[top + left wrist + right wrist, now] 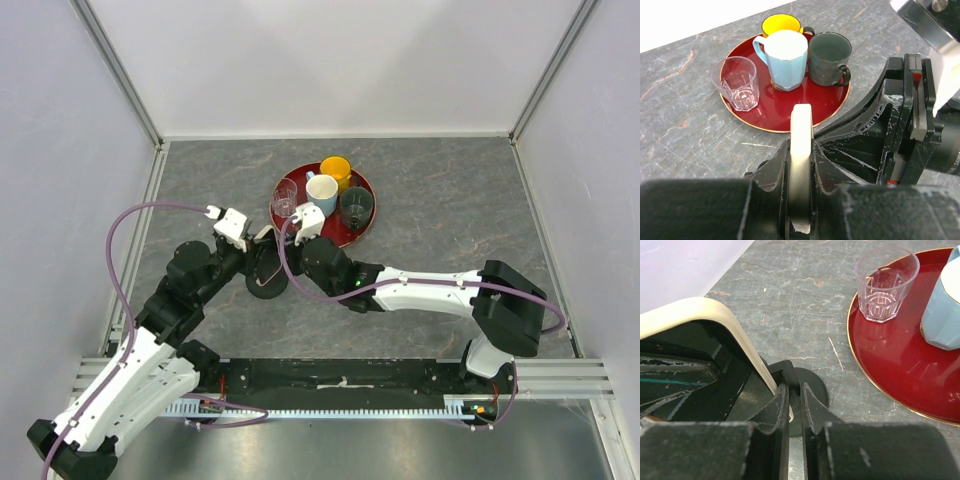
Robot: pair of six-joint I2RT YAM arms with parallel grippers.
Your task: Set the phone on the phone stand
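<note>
My left gripper is shut on the phone, which I see edge-on as a pale rim standing between the jaws. In the right wrist view the phone fills the left side, with its black screen tilted over the phone stand. The stand's round black base lies on the table, and its small clamp touches the phone's lower edge. My right gripper is shut on the stand's upright part. In the top view both grippers, left and right, meet above the stand's base.
A red round tray stands just behind the grippers. It holds a clear glass, a pale blue mug, a yellow cup and a dark mug. Walls enclose the table on three sides.
</note>
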